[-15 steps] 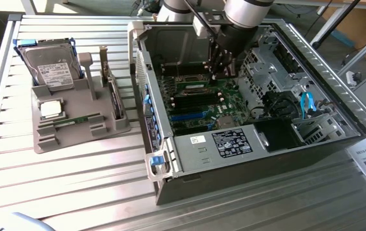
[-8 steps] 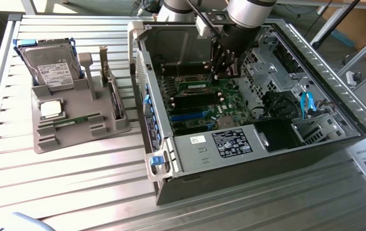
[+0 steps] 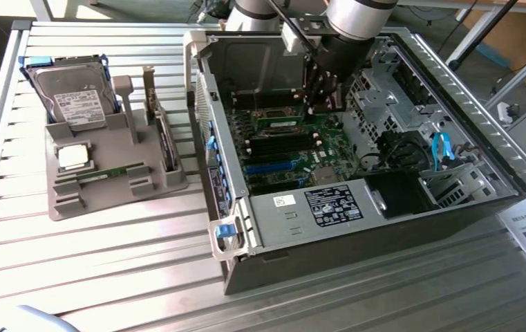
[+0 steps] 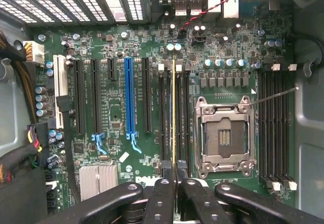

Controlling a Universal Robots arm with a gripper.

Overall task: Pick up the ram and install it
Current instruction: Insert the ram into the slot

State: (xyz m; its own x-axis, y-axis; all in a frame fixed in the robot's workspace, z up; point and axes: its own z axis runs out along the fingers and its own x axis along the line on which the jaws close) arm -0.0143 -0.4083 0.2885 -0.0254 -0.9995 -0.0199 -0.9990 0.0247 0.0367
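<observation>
inside computer case (image 3: 484, 149), over motherboard (image 4: 116, 112), ram (image 4: 173, 107) is held edge-on, clamped in pincer (image 4: 175, 176) and lined along black memory slots (image 4: 163, 117) beside processor socket (image 4: 225, 135). risk judged: if stick is skewed or set off-slot, it could be jammed or bent and contacts damaged. whether ram touches slot cannot be told; its lower edge is hidden. second stick (image 3: 110, 173) is seen in grey holder (image 3: 152, 187) on table (image 3: 106, 277).
</observation>
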